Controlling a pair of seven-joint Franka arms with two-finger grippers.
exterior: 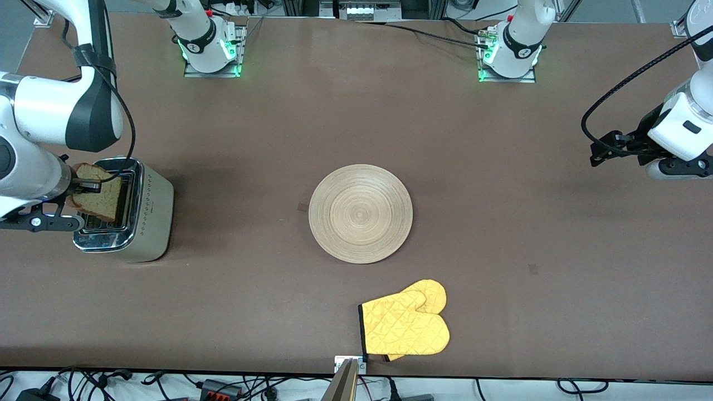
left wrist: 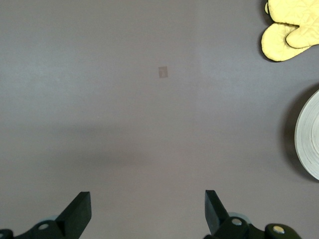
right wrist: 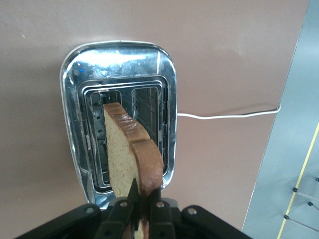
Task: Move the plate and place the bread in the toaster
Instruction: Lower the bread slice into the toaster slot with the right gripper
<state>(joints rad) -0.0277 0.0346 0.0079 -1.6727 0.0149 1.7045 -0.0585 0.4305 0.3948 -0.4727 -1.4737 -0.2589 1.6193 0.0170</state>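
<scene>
We see the right gripper (right wrist: 142,211) clamped on the crust edge of the square slice of light brown bread (right wrist: 127,154), its two black fingers pinching the slice from either face. In the right wrist view the bread stands on edge, its lower end over one of the two slots of the boxy chrome-topped metal toaster (right wrist: 119,64); we cannot tell whether it touches the slot's walls. From the front view the right gripper (exterior: 83,188) hangs over the toaster (exterior: 147,214) at the right arm's end of the table, and the bread (exterior: 100,195) leans tilted above the shiny top. A thin white cord (right wrist: 229,115) trails from the toaster across the brown table (exterior: 501,195).

Moving outward, we find the large round light-wood plate with concentric ring grain (exterior: 361,213) lying flat near the middle of the table, well apart from the toaster. A yellow quilted oven mitt (exterior: 406,326) lies nearer to the front camera than the plate, close to the table's edge.

The left gripper (left wrist: 147,211) waits over bare table at the left arm's end, its fingers spread wide with nothing between them. In the left wrist view we catch the plate's rim (left wrist: 309,137) and the mitt (left wrist: 291,30) at the frame's border.
</scene>
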